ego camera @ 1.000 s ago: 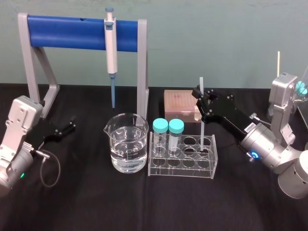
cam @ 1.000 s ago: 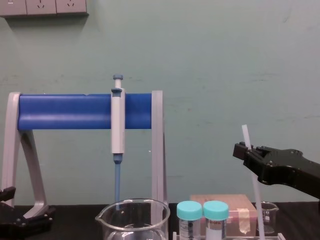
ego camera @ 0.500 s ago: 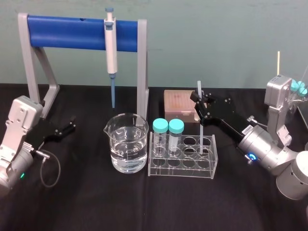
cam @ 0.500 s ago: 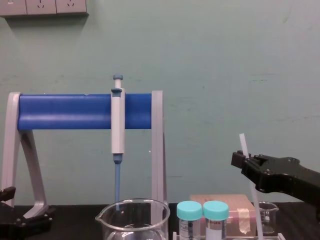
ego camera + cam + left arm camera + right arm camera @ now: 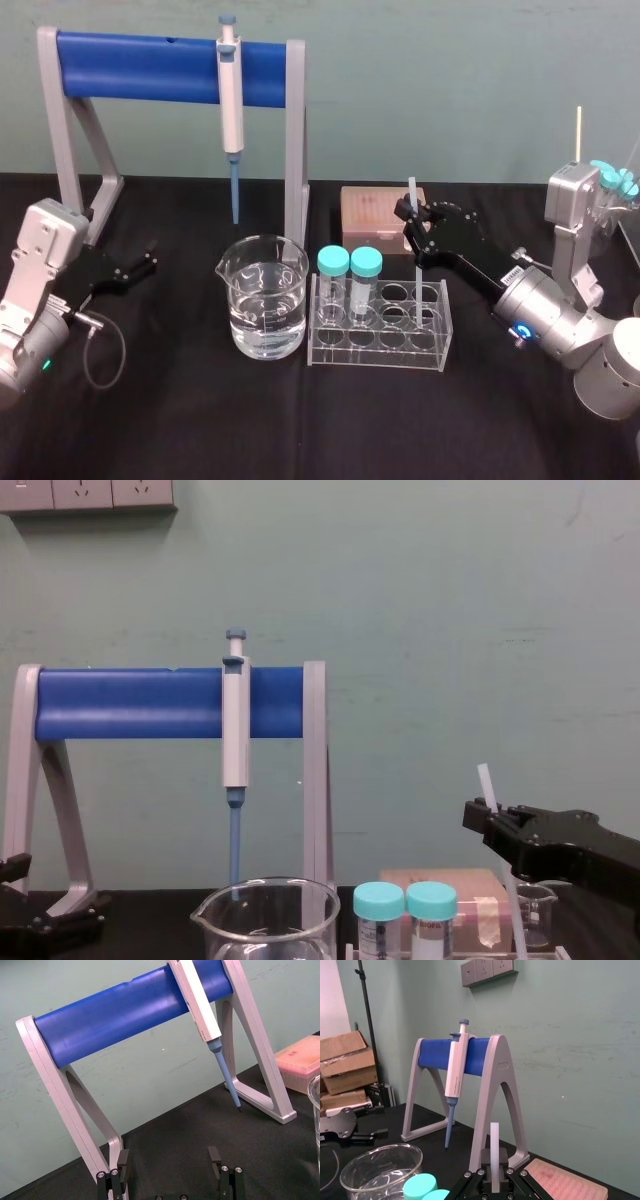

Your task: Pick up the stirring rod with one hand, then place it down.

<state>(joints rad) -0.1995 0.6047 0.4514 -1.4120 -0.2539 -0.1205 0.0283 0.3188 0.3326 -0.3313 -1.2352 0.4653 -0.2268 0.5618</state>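
The stirring rod [image 5: 417,285] is a thin white translucent stick standing nearly upright. Its lower end reaches down into a hole at the right end of the clear tube rack [image 5: 375,352]. My right gripper [image 5: 410,215] is shut on the rod's upper part, and a short length sticks up above the jaws. In the right wrist view the rod [image 5: 495,1150] rises straight from between the closed fingers of the right gripper [image 5: 494,1174]. The chest view has the rod [image 5: 486,783] and right gripper [image 5: 490,815] at lower right. My left gripper [image 5: 150,258] rests open at the far left; its fingers [image 5: 122,1160] stand wide apart.
A large glass beaker [image 5: 264,297] of water stands left of the rack. Two teal-capped tubes [image 5: 350,265] sit in the rack's left holes. A pink tip box [image 5: 372,215] lies behind the rack. A pipette [image 5: 230,95] hangs on the blue-barred stand [image 5: 150,55]. A small beaker [image 5: 535,910] sits at the back right.
My right gripper has come down and slightly nearer with the rod, so the rod's top sits lower and its lower end is deeper in the rack. The left arm has not moved.
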